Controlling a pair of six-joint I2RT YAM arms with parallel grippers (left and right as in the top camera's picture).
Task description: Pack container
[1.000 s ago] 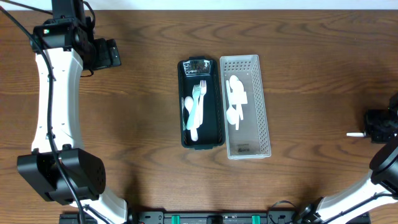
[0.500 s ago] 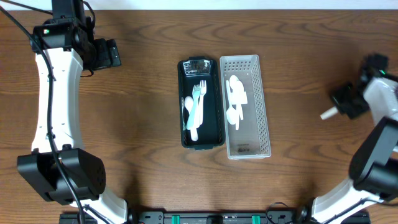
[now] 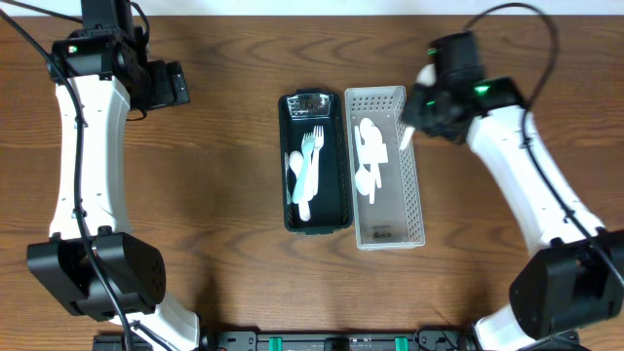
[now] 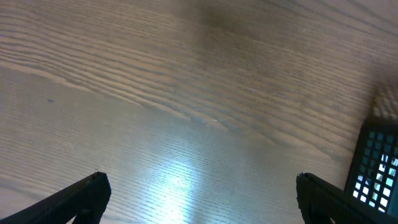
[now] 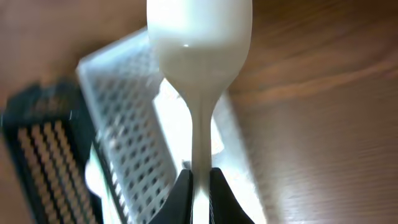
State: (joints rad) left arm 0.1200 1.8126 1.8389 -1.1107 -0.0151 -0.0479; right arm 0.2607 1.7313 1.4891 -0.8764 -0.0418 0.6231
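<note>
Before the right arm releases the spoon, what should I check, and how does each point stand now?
1. Grip: right gripper shut on white spoon: ok.
2. Position: spoon fully over white basket: cannot tell, it hangs near the right rim.
3. Room: free space at the basket's end nearest the robot: ok.
4. Other arm: left gripper open, far from the basket: ok.
5. Path: dark tray clear of the spoon: ok.

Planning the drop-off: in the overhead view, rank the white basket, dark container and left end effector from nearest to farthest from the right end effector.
1. white basket, its upper right edge just under the right end effector.
2. dark container, against the basket's left side.
3. left end effector, far left.
</note>
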